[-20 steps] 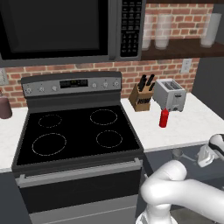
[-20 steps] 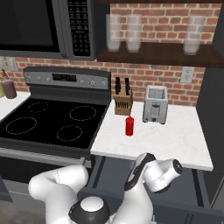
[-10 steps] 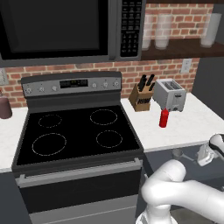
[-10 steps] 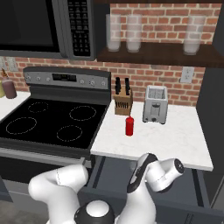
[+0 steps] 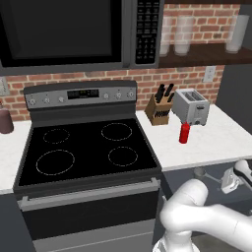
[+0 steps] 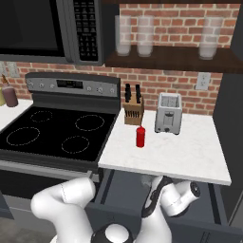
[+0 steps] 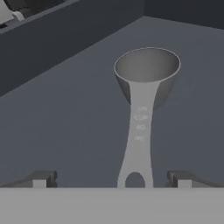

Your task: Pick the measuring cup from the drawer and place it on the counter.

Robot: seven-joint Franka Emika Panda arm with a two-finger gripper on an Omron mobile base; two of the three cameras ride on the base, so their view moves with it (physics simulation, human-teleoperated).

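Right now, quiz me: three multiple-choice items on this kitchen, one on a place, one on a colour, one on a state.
1. Where does the measuring cup lie?
A. on the stovetop
B. on the floor of the open drawer
C. beside the toaster

2. What colour is the bottle standing on the counter?
A. red
B. green
C. blue

3. How does the gripper stand?
A. shut on the cup's handle
B. shut on the bottle
C. open, a finger tip on each side of the handle's end

Answers: 1 B, the hand view shows the cup on the drawer's grey bottom; 2 A, it is red in both base views; 3 C, both tips stand clear of the handle.
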